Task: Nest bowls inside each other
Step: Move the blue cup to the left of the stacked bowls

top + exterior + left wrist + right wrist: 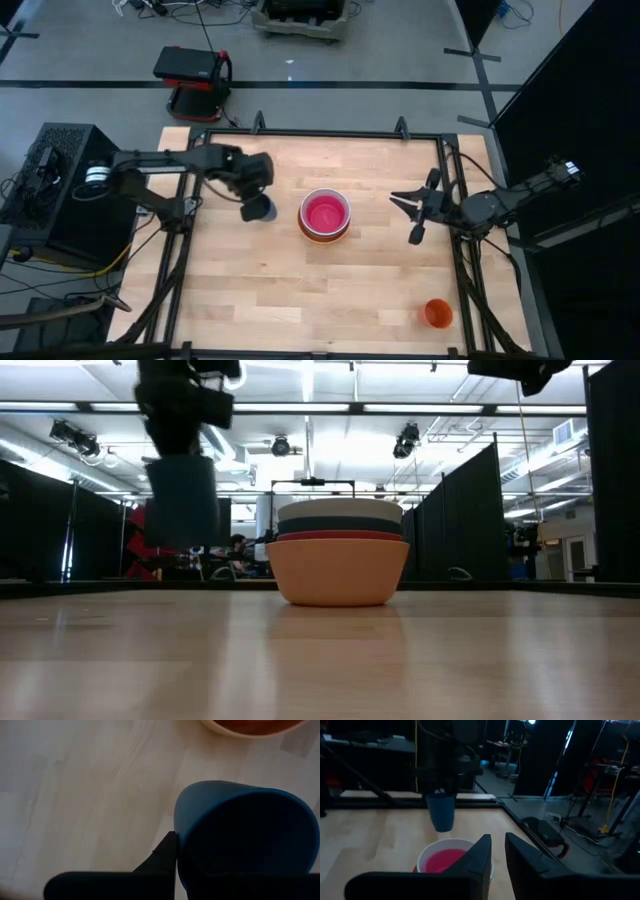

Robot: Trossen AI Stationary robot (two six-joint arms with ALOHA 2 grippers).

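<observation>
A stack of nested bowls (pixel 325 215) stands at the table's middle. In the low view it is yellow-orange at the bottom (pixel 338 572), then red, dark teal and white. The white bowl (pixel 427 855) holds a pink one (pixel 442 859) on top. Just left of the stack my left gripper (pixel 255 195) is shut on a dark blue cup (pixel 182 500). My right gripper (pixel 495 842) hovers level to the right of the stack (pixel 412 208). Its fingers are shut but for a narrow slit, with nothing between them. My left gripper holds the dark blue cup at its rim (pixel 181 851), coming from above and pointing down. One finger (pixel 165 857) lies against the outside of the wall. The other is lost in the cup's dark inside. The cup hangs upright, mouth up, clear of the table.
A small orange cup (pixel 437 313) stands near the table's front right corner. Black frame rails (pixel 452 260) run along the table's left, right and far sides. A red and black device (pixel 193 75) sits on the floor beyond the far edge. Bare wood lies in front of the stack.
</observation>
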